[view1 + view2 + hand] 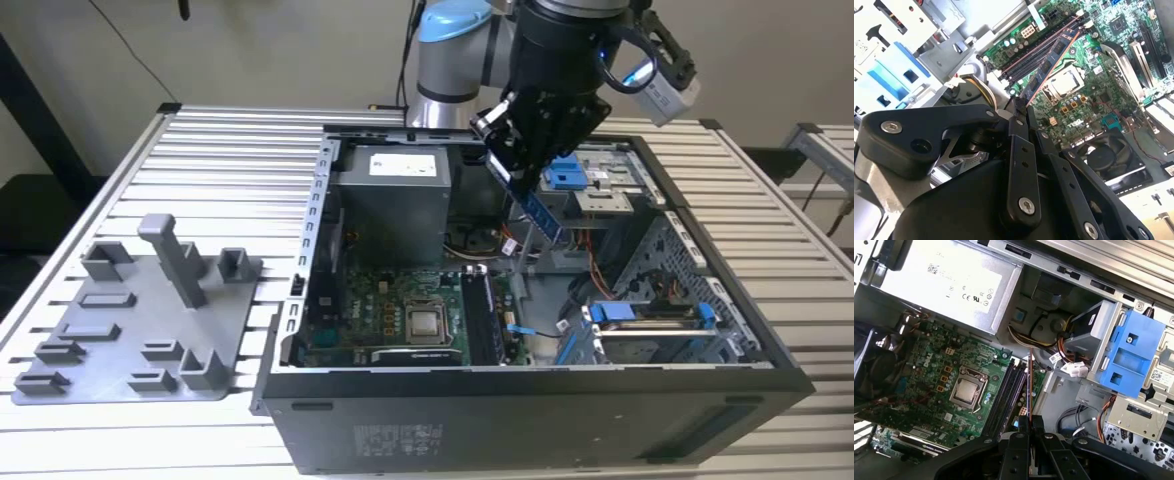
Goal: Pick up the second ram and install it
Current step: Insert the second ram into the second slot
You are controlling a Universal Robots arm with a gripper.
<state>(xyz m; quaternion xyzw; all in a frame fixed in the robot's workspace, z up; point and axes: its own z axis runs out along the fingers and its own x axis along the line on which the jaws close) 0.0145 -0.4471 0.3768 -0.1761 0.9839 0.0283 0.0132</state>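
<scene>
The second ram (539,212) hangs clamped edge-on between the closed fingers of the gripper (529,178), above the open computer case (534,415). In the exterior view its long axis slants toward five o'clock, not at the memory slots (483,318), which lie well below toward seven o'clock beside the CPU socket (426,322).

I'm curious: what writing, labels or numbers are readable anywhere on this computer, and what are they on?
No text here can be read reliably.
power supply label: print too small to read.
case front sticker: blurred.
drive cage sticker: too small to read.
the second ram, held in the jaws: no legible print.
</scene>
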